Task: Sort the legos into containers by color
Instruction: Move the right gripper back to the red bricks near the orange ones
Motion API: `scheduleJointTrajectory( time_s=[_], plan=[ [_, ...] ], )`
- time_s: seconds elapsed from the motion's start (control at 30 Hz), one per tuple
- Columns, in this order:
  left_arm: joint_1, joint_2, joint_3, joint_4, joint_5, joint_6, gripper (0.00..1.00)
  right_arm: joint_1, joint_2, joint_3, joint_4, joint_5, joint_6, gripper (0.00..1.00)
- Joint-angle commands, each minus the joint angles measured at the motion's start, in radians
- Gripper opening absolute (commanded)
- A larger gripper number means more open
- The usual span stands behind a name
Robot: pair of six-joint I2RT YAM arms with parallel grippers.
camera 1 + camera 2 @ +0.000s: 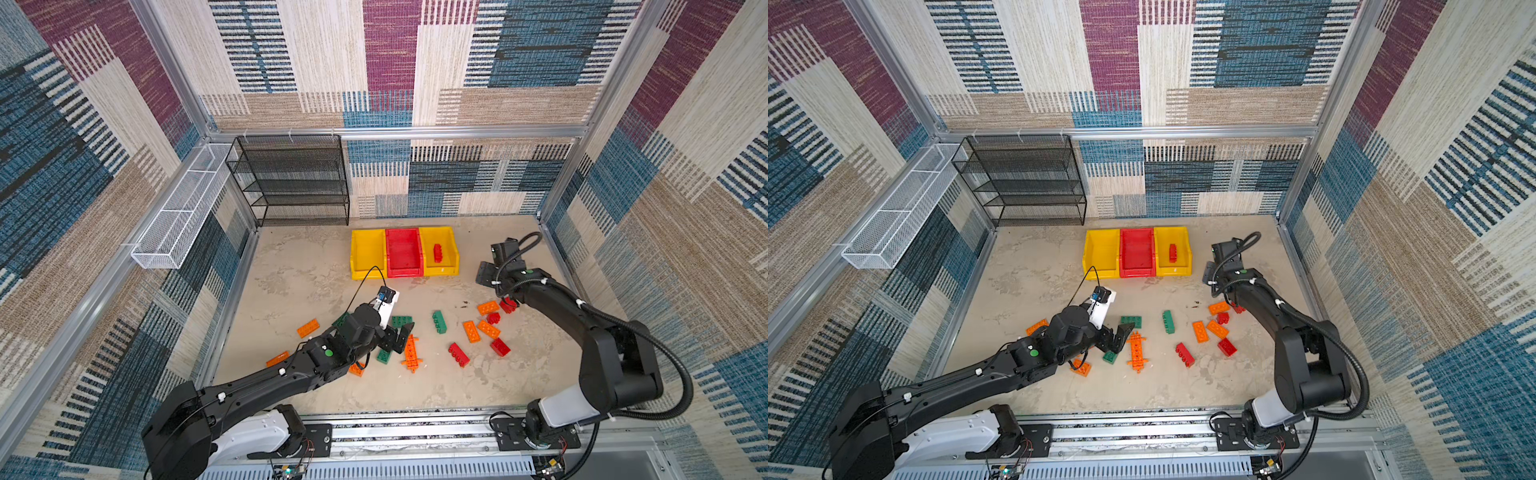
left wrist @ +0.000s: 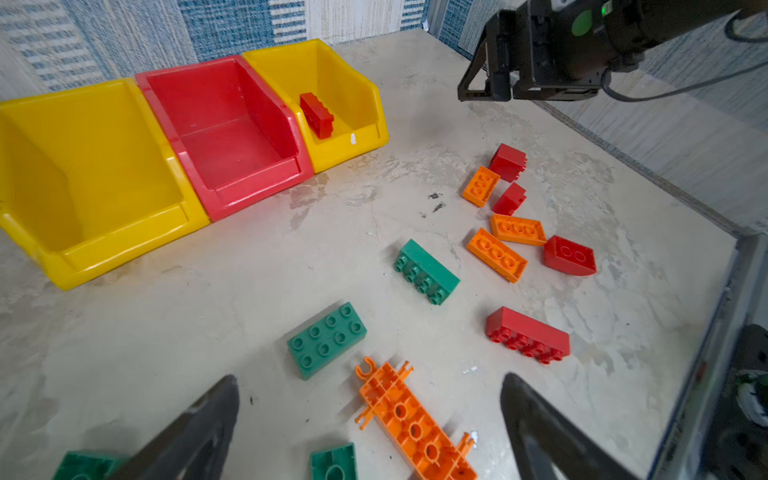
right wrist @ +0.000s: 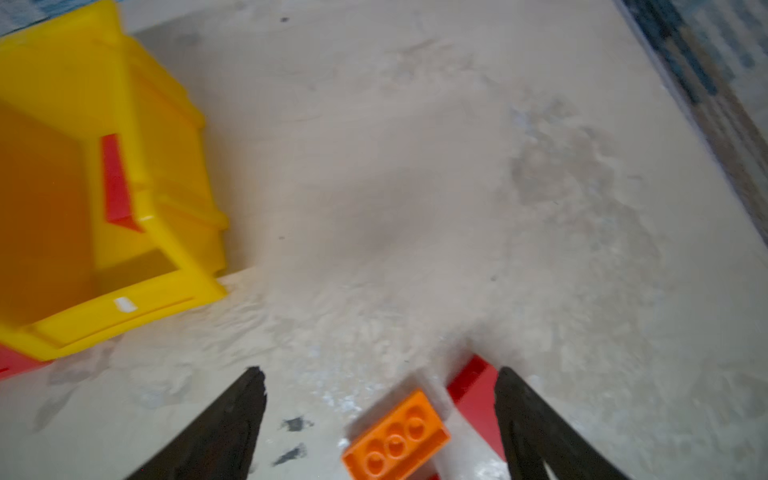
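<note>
We're between picks; our right gripper (image 3: 380, 370), jaws apart and empty, should next straddle the lower-right red brick (image 3: 473, 390).

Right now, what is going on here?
Two robot arms sort bricks into three bins. One red brick lies in the right yellow bin; the red bin and left yellow bin are empty. Both tools are open and hold nothing: the left tool near the long orange plate, the right tool over an orange brick.

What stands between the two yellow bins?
The red bin, itself empty, stands between the empty yellow bin and the yellow bin holding a red brick. Both top views show this.
</note>
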Motion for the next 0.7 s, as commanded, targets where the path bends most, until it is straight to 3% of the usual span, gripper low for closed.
scheduleJointTrajectory(
  time_s=[0.0,0.67],
  plan=[
    [-0.009,0.018,0.018,0.067,0.062,-0.030,0.99,-0.044,-0.032,-0.052,0.016,0.011,0.028,0.87],
    [-0.028,0.005,-0.024,0.076,0.035,-0.040,0.98,-0.095,0.043,-0.165,0.102,-0.087,0.027,0.76]
  ],
)
